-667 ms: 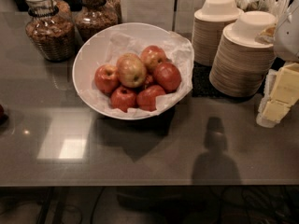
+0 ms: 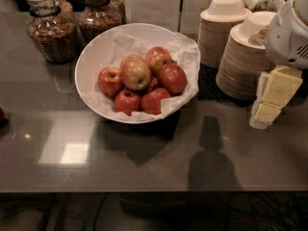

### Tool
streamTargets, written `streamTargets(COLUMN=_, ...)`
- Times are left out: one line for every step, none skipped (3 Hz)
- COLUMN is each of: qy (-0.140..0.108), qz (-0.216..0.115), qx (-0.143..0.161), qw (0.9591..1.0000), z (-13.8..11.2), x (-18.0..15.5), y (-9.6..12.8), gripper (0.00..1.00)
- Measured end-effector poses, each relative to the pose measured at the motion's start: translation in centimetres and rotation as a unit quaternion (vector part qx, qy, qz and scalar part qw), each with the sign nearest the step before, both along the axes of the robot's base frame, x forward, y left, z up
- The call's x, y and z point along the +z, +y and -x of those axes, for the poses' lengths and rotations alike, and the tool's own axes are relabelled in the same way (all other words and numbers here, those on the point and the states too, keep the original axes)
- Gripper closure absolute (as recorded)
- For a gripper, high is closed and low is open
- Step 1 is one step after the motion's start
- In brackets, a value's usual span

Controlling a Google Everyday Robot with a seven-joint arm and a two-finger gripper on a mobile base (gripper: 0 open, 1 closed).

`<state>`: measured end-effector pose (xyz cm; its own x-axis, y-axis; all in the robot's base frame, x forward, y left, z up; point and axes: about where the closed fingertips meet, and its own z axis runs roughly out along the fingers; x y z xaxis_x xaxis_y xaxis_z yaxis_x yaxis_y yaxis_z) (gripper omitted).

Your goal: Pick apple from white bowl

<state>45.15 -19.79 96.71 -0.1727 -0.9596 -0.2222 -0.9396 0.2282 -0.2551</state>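
- We judge the task as barely begun: nothing has been lifted, and the whole pick is left to do.
- The apple (image 2: 136,72), the largest and palest, yellowish-green with a dull red blush, lies in the white bowl (image 2: 91,47), on top of the pile and a little left of its middle.
- Smaller deep-red apples (image 2: 172,78) press against it on both sides and in front, all resting on crumpled white paper.
- The bowl stands on the tabletop (image 2: 144,162) towards the far edge, left of centre.
- The hand (image 2: 270,102) hangs near the right edge of the tabletop, in front of the stacks of paper bowls (image 2: 240,66) and well apart from the white bowl.
- The hand is open; we see no apple in it.
- Left to do, as we read it: carry the hand leftwards over the bowl, lower it onto the pale apple, grip it and lift it clear of the rim.
- Two glass jars (image 2: 50,30) stand at the far left corner, away from that path.
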Motion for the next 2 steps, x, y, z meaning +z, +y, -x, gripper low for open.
streamTargets(qy=-0.016, qz=-0.022, qx=0.037, qw=0.9990, z=-1.7, x=-0.7, y=2.9, gripper=0.00)
streamTargets(qy=-0.032, qz=-0.040, qx=0.072, qw=0.9961, z=-2.7, x=-0.2, y=6.0, gripper=0.00)
